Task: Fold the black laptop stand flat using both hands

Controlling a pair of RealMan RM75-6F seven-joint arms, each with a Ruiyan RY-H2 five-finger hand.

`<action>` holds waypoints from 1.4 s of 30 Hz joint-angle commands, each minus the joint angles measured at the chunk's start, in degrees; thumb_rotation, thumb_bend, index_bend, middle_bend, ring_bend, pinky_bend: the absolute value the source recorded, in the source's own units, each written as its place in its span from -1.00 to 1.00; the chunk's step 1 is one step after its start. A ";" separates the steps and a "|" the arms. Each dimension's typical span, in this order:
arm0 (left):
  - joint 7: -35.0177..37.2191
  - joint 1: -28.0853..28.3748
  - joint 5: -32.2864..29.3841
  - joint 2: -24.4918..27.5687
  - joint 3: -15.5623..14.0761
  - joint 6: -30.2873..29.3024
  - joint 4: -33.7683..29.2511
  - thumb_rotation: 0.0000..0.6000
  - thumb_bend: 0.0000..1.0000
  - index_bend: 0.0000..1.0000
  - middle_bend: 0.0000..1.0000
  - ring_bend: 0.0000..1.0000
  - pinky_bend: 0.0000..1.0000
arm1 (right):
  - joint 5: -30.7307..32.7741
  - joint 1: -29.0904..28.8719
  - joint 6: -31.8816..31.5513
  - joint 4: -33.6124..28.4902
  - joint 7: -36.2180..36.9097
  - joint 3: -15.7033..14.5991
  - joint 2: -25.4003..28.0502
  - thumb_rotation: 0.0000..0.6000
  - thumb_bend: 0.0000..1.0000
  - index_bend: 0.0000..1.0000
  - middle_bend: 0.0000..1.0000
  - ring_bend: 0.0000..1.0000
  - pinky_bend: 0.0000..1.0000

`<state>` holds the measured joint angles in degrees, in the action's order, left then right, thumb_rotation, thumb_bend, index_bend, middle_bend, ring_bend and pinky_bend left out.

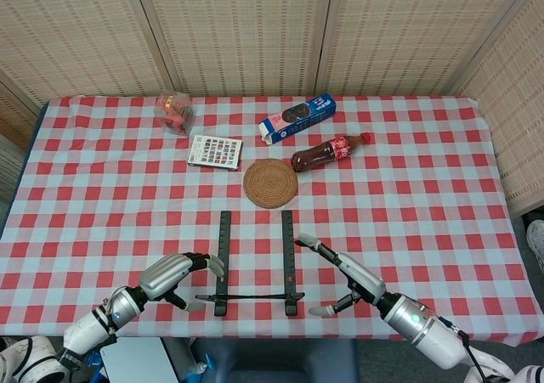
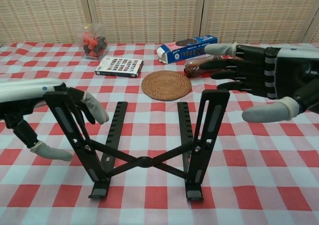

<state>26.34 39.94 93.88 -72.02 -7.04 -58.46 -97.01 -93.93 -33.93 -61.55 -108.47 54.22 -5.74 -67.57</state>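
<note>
The black laptop stand stands open on the checked cloth near the front edge, its two support arms raised and two rails lying flat. My left hand is low beside the top of the left raised arm. Its fingers curl next to that arm, the thumb hangs well apart, and it grips nothing. My right hand hovers with spread fingers above and to the right of the right raised arm, clear of it. The head view shows the left hand and right hand flanking the stand.
Behind the stand lie a round woven coaster, a cola bottle on its side, a blue biscuit box and a flat card box. A clear jar of red pieces stands at the back left.
</note>
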 commanded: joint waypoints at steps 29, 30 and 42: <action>-17.73 -4.82 -11.54 -7.57 3.58 2.99 -2.10 0.77 -0.59 -0.04 -0.48 -0.45 -0.38 | -0.89 1.52 -0.08 1.97 2.26 -0.21 -0.62 1.00 -1.00 -1.00 -0.87 -1.00 -1.00; -17.79 -4.92 -11.62 -7.56 3.60 2.99 -2.21 0.75 -0.57 -0.03 -0.48 -0.45 -0.38 | -0.92 1.55 -0.12 1.99 2.32 -0.21 -0.62 1.00 -1.00 -1.00 -0.87 -1.00 -1.00; -18.02 -5.43 -12.22 -8.48 4.45 3.68 -2.31 0.72 -0.47 0.02 -0.48 -0.44 -0.38 | -0.84 2.05 -0.43 2.05 2.32 -0.18 -0.55 1.00 -1.00 -1.00 -0.87 -1.00 -1.00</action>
<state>8.31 34.52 81.67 -80.49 -2.60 -54.80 -99.33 -94.77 -31.87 -61.98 -106.42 56.53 -5.92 -68.12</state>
